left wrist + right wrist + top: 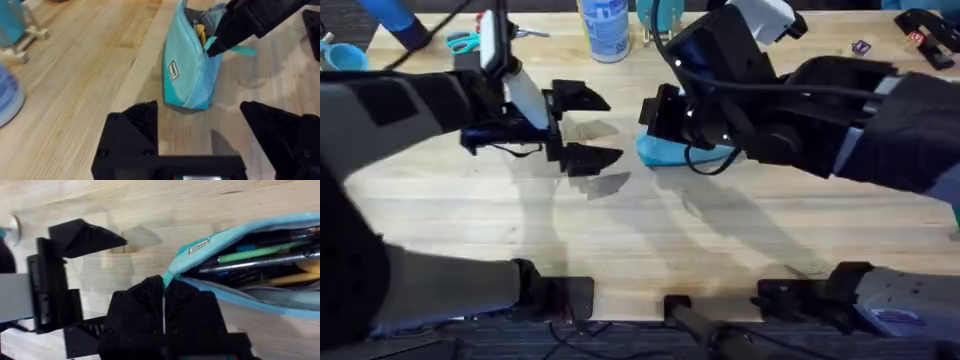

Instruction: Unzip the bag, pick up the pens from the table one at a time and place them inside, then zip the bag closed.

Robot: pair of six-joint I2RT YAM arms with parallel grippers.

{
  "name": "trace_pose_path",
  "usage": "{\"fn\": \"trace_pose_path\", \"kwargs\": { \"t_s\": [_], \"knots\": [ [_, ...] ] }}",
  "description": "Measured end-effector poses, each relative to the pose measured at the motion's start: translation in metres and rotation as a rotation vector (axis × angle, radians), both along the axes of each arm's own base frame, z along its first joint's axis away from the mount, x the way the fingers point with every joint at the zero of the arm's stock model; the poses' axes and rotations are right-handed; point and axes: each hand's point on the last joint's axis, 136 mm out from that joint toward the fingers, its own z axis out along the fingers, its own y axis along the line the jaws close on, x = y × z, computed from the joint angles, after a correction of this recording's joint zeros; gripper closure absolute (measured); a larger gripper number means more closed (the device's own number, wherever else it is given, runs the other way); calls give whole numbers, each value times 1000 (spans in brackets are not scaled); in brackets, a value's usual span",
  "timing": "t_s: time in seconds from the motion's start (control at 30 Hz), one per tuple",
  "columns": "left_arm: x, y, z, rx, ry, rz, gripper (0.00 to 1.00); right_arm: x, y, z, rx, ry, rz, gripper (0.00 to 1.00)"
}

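The right end effector [164,292] had its two black fingers pressed together on the teal pull tab at the near end of the light blue elongated soft fabric pencil pouch [250,262], whose zipper gaped open along its top. Inside the pouch lay several slim pens [260,260], among them a green one and a silvery grey one, with something yellow beside them. From the left wrist view the same right end effector [215,46] pinched the tab at the pouch's [187,65] upper end, and a small white label showed on the pouch's side. The left end effector [582,128] hung just beside the pouch [665,150], its black fingers spread wide apart and holding nothing, with a bare strip of the light wooden butcher-block surface [640,230] between it and the pouch. The pouch rested on that surface near its middle. Beyond the pouch, towards the surface's far edge, stood a white bottle with a blue label [605,30], and further from the pouch than the left end effector lay teal-handled scissors [463,42].
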Motion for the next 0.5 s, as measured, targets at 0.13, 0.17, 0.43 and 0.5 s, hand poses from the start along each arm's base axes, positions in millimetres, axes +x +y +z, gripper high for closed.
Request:
{"fn": "trace_pose_path", "kwargs": {
  "t_s": [0.13,0.17,0.43,0.5],
  "knots": [
    [1,-16,-7,-25,-13,-60,7,0,0,0,0,0,-1,971],
    [1,-20,-9,-29,-21,-76,7,0,0,0,0,0,-1,971],
    [-2,-54,-16,-38,-95,-201,6,0,0,0,0,0,-1,971],
    [-3,-60,-18,-39,-105,-221,5,0,0,0,0,0,-1,971]
  ]
}}
